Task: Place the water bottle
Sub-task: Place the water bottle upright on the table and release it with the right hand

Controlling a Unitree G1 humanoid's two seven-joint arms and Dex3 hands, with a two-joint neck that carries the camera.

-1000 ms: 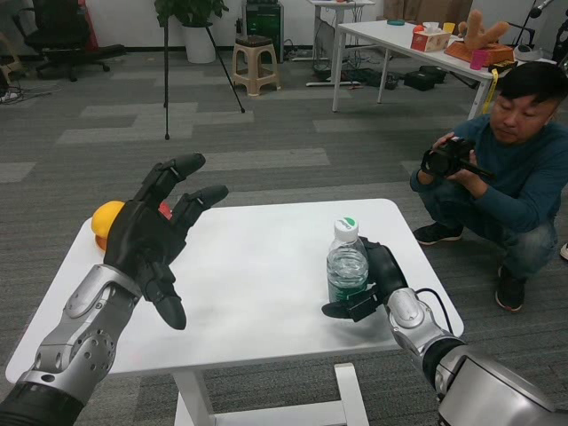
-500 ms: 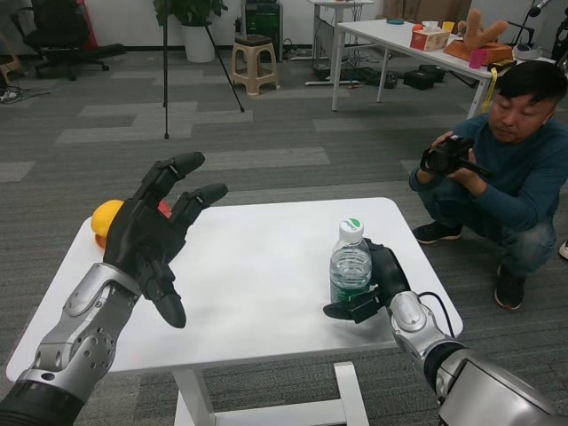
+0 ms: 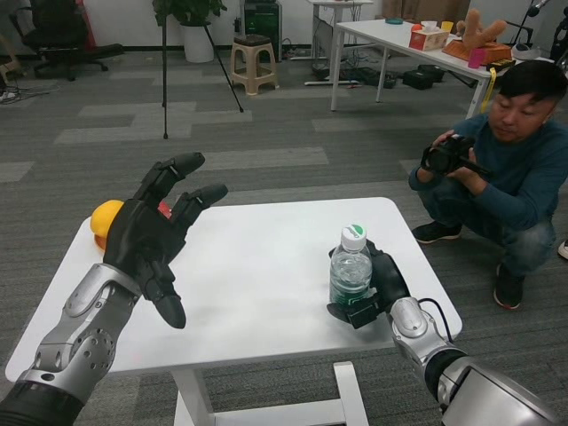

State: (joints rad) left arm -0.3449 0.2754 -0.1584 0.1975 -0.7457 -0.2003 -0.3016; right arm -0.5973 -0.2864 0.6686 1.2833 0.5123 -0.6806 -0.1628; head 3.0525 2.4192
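- At the lower right of the frame, the robot's right hand [image 3: 377, 288] was wrapped around a clear water bottle [image 3: 351, 271] with a green-and-white cap, holding it upright near the right side of the white table [image 3: 257, 266], apparently for setting down.
- Whether the bottle's base touched the tabletop could not be told; the fingers hid it.
- At centre left, the left hand [image 3: 158, 231] hovered above the table, fingers spread and empty, seemingly waiting clear of the work.
- Behind that hand, at the table's left edge, an orange fruit [image 3: 105, 220] lay partly hidden.
- At right, a crouching person [image 3: 510, 169] aimed a camera [image 3: 448, 155] at the table.
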